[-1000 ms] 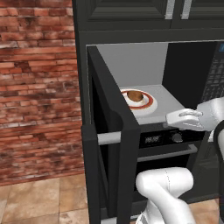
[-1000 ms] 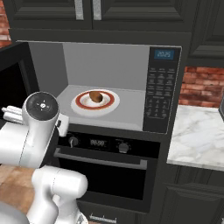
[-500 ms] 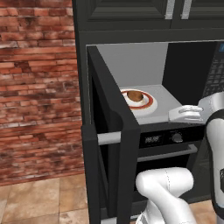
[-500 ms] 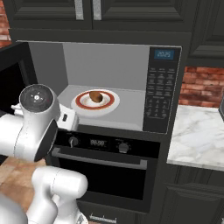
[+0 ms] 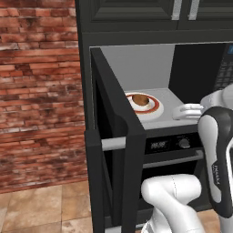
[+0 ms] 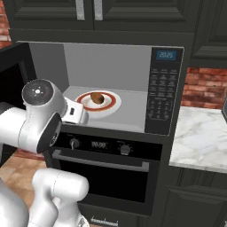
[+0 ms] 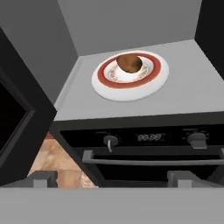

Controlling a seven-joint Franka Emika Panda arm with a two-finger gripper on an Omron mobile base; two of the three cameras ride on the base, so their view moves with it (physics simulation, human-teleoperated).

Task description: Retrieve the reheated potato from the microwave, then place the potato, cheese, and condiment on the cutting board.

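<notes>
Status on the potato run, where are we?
Done: microwave door is swung open. In hand: nothing; the gripper hangs in front of the cavity with jaws wide open, facing the potato, which sits on its red-rimmed plate inside. Left: grab the potato, then get potato, cheese and condiment onto the cutting board.

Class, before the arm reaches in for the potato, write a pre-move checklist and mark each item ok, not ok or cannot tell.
1. Microwave door swung open: ok.
2. Potato sitting on the red-rimmed plate: ok.
3. Gripper open and empty: ok.
4. Gripper lined up with the potato: ok, roughly, in the hand view.
5. Gripper already inside the cavity: not ok, it hangs in front of the oven panel.
6. Path to the plate unobstructed: ok.
</notes>
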